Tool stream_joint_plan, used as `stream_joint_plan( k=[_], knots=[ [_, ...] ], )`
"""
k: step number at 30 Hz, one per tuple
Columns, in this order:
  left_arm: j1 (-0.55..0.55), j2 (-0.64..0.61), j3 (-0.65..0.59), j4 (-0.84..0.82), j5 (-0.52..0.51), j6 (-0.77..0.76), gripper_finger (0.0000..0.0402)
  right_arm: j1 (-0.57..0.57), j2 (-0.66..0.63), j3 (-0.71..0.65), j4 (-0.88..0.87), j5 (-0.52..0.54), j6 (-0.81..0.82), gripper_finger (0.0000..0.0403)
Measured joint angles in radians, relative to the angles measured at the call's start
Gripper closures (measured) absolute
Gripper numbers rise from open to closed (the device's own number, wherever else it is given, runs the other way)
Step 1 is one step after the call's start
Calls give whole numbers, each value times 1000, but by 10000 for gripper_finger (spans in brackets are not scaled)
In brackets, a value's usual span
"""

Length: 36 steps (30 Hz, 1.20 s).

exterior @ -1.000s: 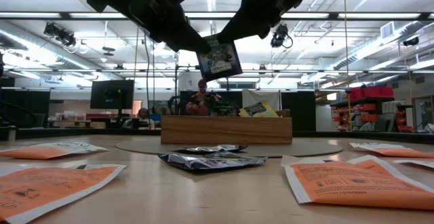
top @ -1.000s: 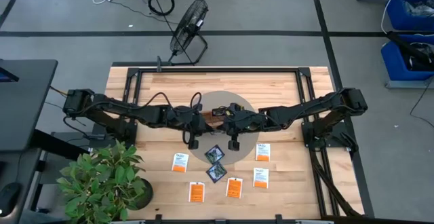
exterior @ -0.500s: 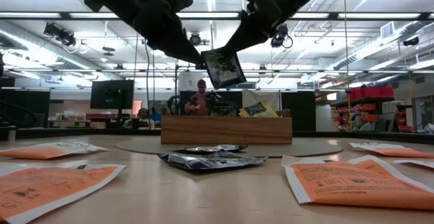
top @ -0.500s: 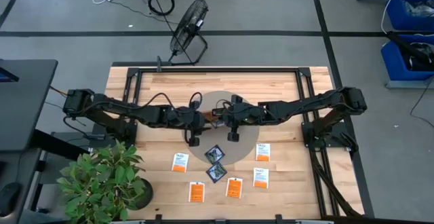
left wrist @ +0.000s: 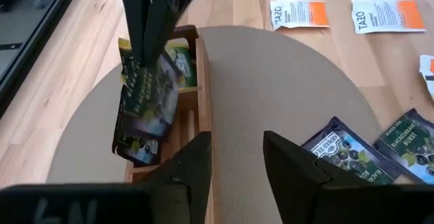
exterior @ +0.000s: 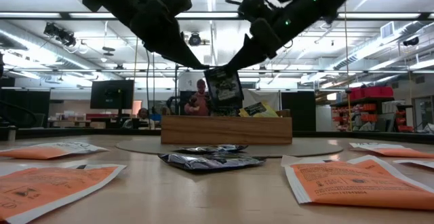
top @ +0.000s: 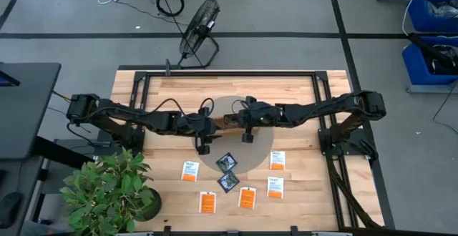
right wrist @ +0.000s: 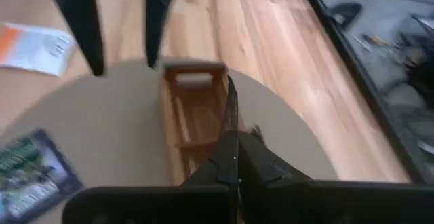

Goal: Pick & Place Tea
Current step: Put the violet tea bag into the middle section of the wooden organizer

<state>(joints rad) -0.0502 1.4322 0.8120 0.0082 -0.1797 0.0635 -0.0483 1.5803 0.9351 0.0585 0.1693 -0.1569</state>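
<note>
Low view is showing the right end effector pinching a dark tea packet by its top edge, so the packet is hanging just above the wooden tray. Left wrist footage is placing that packet over the middle compartment of the tray, beside a yellow-green packet standing inside. The left end effector is hovering close by with its fingers spread and holding nothing. One more dark packet is lying on the round mat, another just off its edge, and orange-and-white packets are resting on the bench.
</note>
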Motion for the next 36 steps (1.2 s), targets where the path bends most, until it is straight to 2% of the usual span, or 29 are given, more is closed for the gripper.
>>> stream_joint_plan(
  k=[7,20,36],
  knots=[
    [0,0,0,1,0,-9,262,-84,0,-102,205,-196,-13,403],
    [-34,0,0,1,0,-18,262,-209,0,-231,441,-433,-36,403],
    [-34,0,0,39,0,-17,262,-261,28,-246,470,-518,-99,403]
  ],
)
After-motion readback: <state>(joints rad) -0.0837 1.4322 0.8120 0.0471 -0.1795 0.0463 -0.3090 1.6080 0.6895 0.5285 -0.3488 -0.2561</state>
